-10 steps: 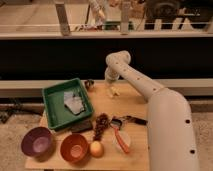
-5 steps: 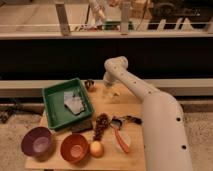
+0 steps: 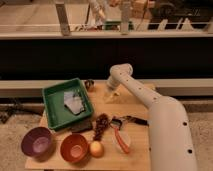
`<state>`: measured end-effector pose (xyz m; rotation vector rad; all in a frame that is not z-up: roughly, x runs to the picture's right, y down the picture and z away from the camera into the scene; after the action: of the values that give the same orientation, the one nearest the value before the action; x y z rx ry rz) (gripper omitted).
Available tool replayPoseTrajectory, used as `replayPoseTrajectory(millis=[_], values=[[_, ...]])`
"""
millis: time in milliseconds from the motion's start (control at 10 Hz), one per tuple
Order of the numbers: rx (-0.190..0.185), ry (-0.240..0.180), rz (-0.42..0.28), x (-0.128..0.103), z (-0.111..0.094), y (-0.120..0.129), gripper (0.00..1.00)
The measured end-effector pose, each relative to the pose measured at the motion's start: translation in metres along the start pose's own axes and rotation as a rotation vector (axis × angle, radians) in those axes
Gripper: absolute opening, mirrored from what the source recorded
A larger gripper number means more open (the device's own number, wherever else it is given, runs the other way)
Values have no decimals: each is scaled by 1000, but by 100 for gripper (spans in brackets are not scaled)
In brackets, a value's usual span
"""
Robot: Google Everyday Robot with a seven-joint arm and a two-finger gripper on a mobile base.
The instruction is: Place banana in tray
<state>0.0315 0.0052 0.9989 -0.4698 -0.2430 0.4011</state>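
Observation:
The pale-yellow banana (image 3: 111, 98) lies on the wooden table (image 3: 135, 102) near its far edge, right of the tray. The green rectangular tray (image 3: 54, 95) sits at the table's back left and holds a crumpled clear-white wrapper (image 3: 73, 102). My gripper (image 3: 113, 91) hangs from the white arm (image 3: 150, 100), pointing down right over the banana, at or just above its top. The gripper partly hides the banana's far end.
A purple bowl (image 3: 37, 143) and an orange bowl (image 3: 75, 148) stand at the front left, with a round yellow-orange fruit (image 3: 96, 148) beside them. Dark grapes (image 3: 101, 125) and an orange-handled tool (image 3: 120, 138) lie mid-table. A small dark object (image 3: 89, 85) sits right of the tray's far right corner.
The arm's wrist has come down toward the banana. The banana and the other things have not moved.

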Motion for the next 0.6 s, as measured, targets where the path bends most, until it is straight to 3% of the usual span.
replayPoseTrajectory(millis=[400, 600], values=[[7, -55, 63, 21, 4, -8, 79], [-1, -117, 74, 26, 10, -8, 62]])
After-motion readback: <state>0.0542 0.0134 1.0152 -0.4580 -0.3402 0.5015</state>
